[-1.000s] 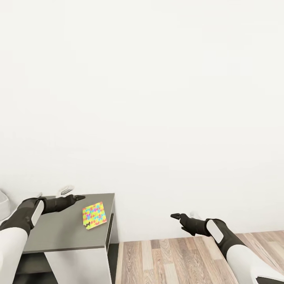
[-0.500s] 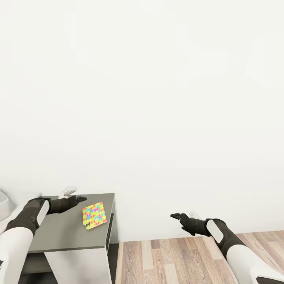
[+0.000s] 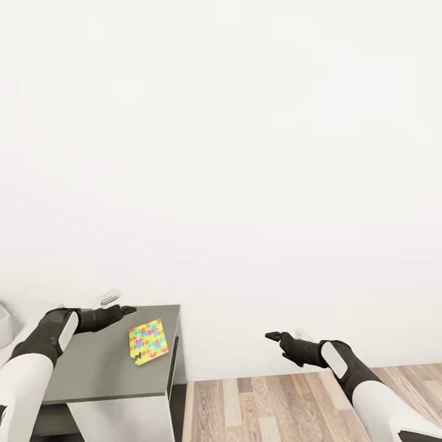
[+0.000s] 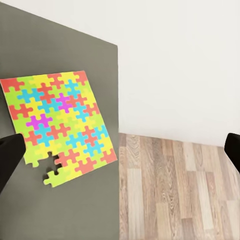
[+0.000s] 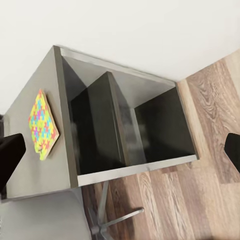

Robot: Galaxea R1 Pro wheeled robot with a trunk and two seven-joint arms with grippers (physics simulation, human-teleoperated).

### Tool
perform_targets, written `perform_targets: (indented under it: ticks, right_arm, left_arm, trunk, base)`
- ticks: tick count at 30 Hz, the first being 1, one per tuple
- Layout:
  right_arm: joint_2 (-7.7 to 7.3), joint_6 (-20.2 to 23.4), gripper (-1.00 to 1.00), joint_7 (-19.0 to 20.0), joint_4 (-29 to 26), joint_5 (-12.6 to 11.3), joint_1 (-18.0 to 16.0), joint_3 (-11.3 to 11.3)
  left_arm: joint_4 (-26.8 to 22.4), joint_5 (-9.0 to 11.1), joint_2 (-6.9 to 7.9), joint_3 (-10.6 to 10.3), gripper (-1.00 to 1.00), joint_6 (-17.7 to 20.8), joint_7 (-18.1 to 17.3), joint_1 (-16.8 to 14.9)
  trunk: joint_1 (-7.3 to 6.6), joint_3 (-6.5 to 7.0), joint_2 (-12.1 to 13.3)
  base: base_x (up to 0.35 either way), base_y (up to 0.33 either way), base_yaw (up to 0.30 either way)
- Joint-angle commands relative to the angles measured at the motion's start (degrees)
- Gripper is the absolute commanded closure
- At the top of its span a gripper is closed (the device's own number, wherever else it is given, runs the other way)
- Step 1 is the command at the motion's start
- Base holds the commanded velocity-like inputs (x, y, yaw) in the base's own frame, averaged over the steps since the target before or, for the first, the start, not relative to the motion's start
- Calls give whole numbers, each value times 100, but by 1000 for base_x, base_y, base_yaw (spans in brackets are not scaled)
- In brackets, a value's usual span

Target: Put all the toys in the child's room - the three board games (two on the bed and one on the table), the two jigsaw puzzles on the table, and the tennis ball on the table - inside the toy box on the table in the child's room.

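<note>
Since the earlier frame, your left end effector (image 3: 116, 305) barely moved, fingers apart. Lower it onto the thin multicoloured jigsaw puzzle square (image 3: 148, 341) lying flat on the dark grey surface (image 3: 92, 368); grip its edge.

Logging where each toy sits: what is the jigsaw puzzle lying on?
The jigsaw puzzle lies flat on the dark grey cabinet top, near its edge. Whatever lies beneath the puzzle is covered.
</note>
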Motion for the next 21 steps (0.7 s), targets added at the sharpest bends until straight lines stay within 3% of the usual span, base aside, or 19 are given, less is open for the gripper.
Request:
perform_targets:
  ticks: [1,21]
  right_arm:
    - [5,40,-100,10,-2,3,-2,-37]
    - [22,15,-100,9,-2,2,3,-37]
  left_arm:
    - [-2,16,-2,22,-100,45,-10,-2]
    - [-2,15,-3,23,-100,34,-9,-2]
  trunk:
    - [3,-3,-4]
    - [3,-108,-4]
  base:
    - [47,30,0]
    - [10,5,2]
